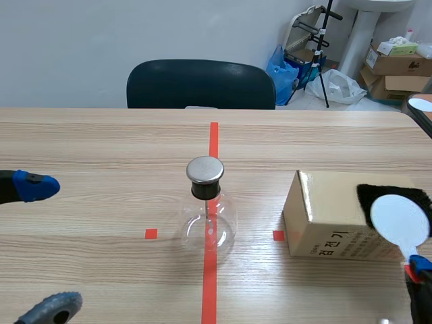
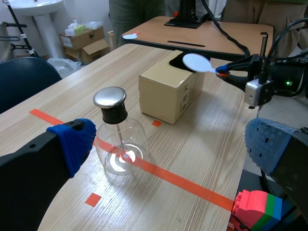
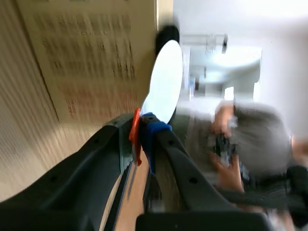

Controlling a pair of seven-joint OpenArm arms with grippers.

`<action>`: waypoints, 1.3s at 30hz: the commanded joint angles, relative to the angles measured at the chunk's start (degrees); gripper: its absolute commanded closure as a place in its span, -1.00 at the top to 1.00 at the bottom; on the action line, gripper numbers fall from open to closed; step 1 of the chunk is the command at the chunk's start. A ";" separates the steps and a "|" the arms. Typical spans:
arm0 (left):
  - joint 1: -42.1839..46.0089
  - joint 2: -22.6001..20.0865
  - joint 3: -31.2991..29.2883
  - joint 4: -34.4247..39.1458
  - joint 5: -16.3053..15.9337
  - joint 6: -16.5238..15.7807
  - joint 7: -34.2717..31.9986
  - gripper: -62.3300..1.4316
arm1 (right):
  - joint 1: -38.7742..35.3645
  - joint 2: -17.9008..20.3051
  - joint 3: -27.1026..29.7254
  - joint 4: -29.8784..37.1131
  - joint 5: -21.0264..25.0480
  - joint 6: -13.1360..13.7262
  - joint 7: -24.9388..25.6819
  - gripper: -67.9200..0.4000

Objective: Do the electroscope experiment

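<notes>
The electroscope (image 1: 206,202), a clear glass flask with a black stopper and a round metal cap, stands on the red tape line at mid-table. In the left wrist view the electroscope (image 2: 117,137) is just ahead of my left gripper (image 2: 171,144), which is open and empty; this left gripper (image 1: 44,248) hangs at the table's left edge. My right gripper (image 1: 415,266) is shut on the red handle of a white disc paddle (image 1: 399,219). The disc lies over a black cloth (image 1: 366,194) on top of a cardboard box (image 1: 324,219). The paddle (image 3: 166,82) sticks out past the right gripper (image 3: 142,127).
A dark chair (image 1: 202,84) stands behind the table's far edge. Boxes and bags (image 1: 391,64) sit on the floor at the back right. Coloured toy bricks (image 2: 257,211) show under my left gripper. A second table (image 2: 207,33) stands beyond the box.
</notes>
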 commanded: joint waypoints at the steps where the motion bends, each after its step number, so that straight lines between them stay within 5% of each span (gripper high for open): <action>1: -0.17 0.28 -0.09 0.26 -0.74 -0.07 -0.59 1.00 | -0.15 1.14 0.96 0.33 0.37 -0.76 0.09 -0.96; 5: -0.17 0.28 -0.09 0.26 -0.74 -0.07 -0.59 1.00 | 0.04 1.14 0.85 0.33 -0.22 -0.66 9.38 -0.96; 7: -0.17 0.28 -0.09 0.26 -0.74 -0.07 -0.59 1.00 | 0.02 1.11 0.87 0.33 -0.22 -0.87 9.57 -0.96; 24: -0.17 0.28 -0.09 0.26 -0.74 -0.07 -0.59 1.00 | 0.00 1.14 0.44 1.62 -3.04 -1.09 4.42 -0.96; 39: -0.20 0.28 -0.09 0.26 -0.72 -0.07 0.24 1.00 | -3.19 3.43 -12.04 21.11 -6.99 -1.64 -9.40 -0.96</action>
